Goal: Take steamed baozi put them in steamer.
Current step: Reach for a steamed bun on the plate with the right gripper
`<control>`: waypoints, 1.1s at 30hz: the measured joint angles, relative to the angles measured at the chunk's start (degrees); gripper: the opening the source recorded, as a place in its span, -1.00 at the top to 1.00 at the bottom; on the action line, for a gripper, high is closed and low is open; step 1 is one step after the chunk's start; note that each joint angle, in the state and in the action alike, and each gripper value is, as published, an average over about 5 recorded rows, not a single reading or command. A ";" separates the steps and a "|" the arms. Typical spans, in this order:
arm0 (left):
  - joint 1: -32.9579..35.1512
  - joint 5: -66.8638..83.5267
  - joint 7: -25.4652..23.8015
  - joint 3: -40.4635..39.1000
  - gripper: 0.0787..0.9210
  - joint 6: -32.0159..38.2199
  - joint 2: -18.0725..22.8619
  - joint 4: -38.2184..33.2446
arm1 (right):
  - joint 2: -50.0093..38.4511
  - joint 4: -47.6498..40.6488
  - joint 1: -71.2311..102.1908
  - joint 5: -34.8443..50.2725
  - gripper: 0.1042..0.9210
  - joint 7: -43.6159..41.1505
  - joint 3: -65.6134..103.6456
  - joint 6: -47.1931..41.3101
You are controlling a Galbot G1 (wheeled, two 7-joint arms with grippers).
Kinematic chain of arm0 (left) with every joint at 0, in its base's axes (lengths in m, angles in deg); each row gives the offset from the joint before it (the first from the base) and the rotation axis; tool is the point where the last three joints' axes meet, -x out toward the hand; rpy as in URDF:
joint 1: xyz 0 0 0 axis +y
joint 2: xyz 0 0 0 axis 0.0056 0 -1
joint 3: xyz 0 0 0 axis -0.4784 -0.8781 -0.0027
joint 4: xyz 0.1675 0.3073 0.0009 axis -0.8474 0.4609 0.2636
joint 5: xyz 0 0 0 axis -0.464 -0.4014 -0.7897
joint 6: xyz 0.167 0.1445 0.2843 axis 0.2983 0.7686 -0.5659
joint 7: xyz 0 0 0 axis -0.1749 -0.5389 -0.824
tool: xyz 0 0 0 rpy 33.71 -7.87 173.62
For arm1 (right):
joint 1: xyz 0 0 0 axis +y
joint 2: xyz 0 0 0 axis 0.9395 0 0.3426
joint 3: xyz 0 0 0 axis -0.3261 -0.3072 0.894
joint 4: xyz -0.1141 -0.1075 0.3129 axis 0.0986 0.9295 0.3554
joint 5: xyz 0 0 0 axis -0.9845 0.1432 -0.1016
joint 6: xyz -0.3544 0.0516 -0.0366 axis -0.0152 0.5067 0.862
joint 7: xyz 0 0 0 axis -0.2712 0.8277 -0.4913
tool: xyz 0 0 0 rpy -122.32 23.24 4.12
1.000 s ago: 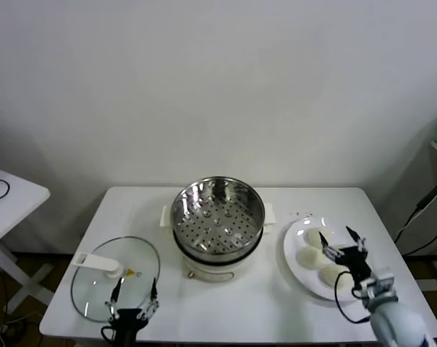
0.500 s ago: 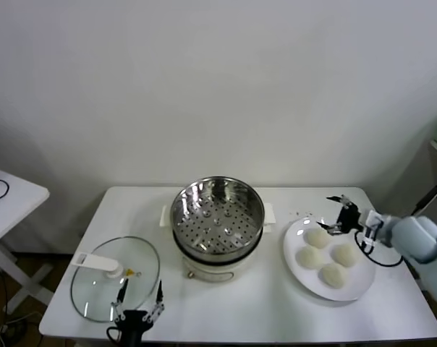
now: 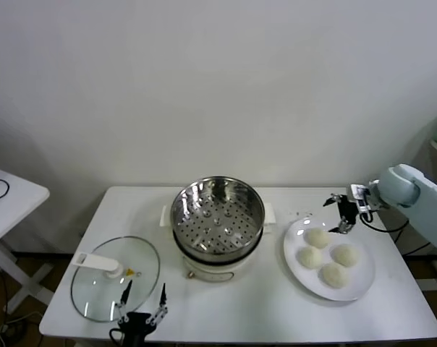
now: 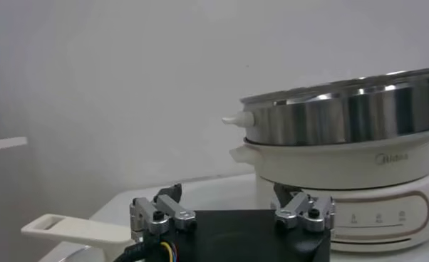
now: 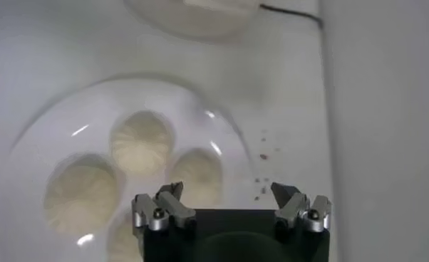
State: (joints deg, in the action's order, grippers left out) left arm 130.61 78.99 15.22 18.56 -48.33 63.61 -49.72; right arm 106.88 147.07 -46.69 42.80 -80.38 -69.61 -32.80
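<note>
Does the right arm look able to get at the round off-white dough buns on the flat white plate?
Probably yes: the right gripper hangs open just above the buns, which sit uncovered on the plate.

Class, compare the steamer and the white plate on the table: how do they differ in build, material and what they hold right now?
The steamer is a deep, shiny metal pot on a cream base; the plate is flat, shallow and plain white. The steamer has a perforated floor; the plate's surface is solid. The steamer is empty, while the plate holds all four baozi. Both are round and stand side by side on the white table.
</note>
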 measured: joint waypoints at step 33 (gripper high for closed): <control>-1.12 -2.10 -1.18 2.41 -0.77 0.56 0.00 2.53 | 14.58 -17.77 -0.77 -3.95 -0.76 -2.87 -6.84 1.23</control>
State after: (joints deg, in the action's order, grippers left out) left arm 129.49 76.89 14.04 20.98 -47.76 63.61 -47.19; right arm 121.45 129.31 -47.46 38.85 -83.25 -76.45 -31.57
